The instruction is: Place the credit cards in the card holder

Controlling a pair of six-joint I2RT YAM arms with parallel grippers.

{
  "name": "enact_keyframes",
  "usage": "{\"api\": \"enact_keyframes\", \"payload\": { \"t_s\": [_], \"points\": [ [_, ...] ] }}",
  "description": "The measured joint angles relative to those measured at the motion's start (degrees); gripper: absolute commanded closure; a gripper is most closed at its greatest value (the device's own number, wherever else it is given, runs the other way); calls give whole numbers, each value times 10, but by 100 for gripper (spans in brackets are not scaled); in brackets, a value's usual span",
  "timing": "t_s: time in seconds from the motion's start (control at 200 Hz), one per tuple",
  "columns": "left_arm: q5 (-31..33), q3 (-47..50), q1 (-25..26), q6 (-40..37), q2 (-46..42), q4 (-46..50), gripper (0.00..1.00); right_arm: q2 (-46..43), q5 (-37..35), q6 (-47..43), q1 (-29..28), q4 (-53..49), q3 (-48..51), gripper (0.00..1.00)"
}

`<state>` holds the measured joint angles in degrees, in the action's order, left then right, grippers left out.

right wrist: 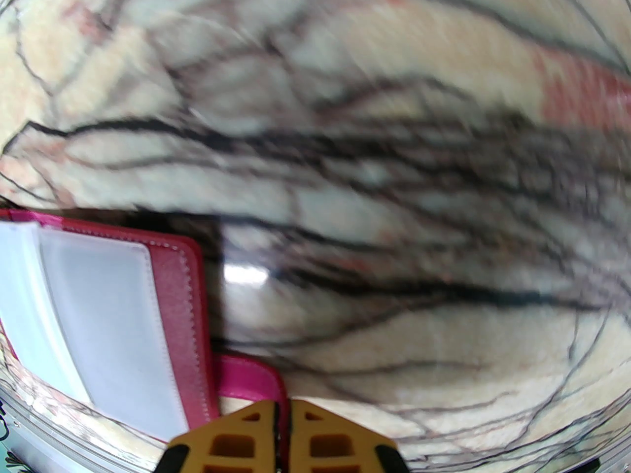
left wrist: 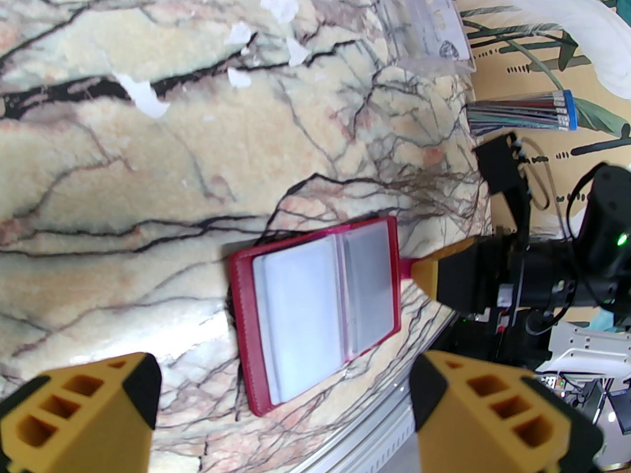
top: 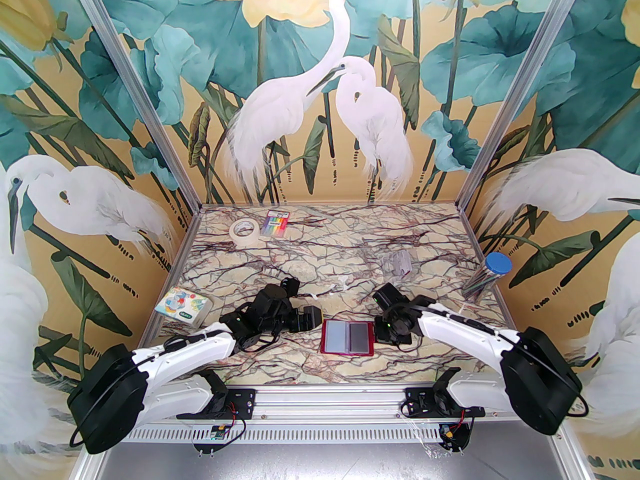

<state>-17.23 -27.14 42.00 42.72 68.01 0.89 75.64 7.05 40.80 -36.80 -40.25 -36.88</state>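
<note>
The card holder (top: 347, 337) lay spread open and flat on the worktop (top: 350, 248), pockets up, so the opening step looked done. The right jaws were pressed together on the snap tab (right wrist: 249, 377) that stuck out from the holder's right edge, apparently pinning the holder in place. The left jaws stood wide apart just beside the holder's left edge, with nothing between them. Inside the holder, the left page showed a pale grey-lilac rectangle (top: 336, 336) and the right page a darker grey rectangle (top: 358, 337). Whether these were credit cards already seated or only frosted sleeves could not be told. A small clear case (top: 397, 263) lay well beyond the holder, off its far right corner, its contents too faint to name. By my reading the task was at best partly done. The holder was readied and steadied, the free left jaws carried no card, and fetching cards and sliding them into the pockets was yet to be done.
</note>
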Motion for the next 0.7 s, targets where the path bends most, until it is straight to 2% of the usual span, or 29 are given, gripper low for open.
{"api": "enact_keyframes", "payload": {
  "t_s": [0.22,0.365,0.445,0.57,0.7],
  "points": [
    [-15,4,0,8,15,-22,13,26,-4,-11,0,3,-20,95],
    [-26,7,0,12,24,-38,16,26,-3,-14,0,4,-20,68],
    [-31,12,0,13,31,-52,17,23,-4,-17,-1,4,-20,59],
    [-40,32,0,18,36,-81,18,5,-11,-18,-1,-7,-29,52],
    [-44,58,0,29,45,-117,20,-17,-28,-26,3,-30,-64,52]
  ]
}}
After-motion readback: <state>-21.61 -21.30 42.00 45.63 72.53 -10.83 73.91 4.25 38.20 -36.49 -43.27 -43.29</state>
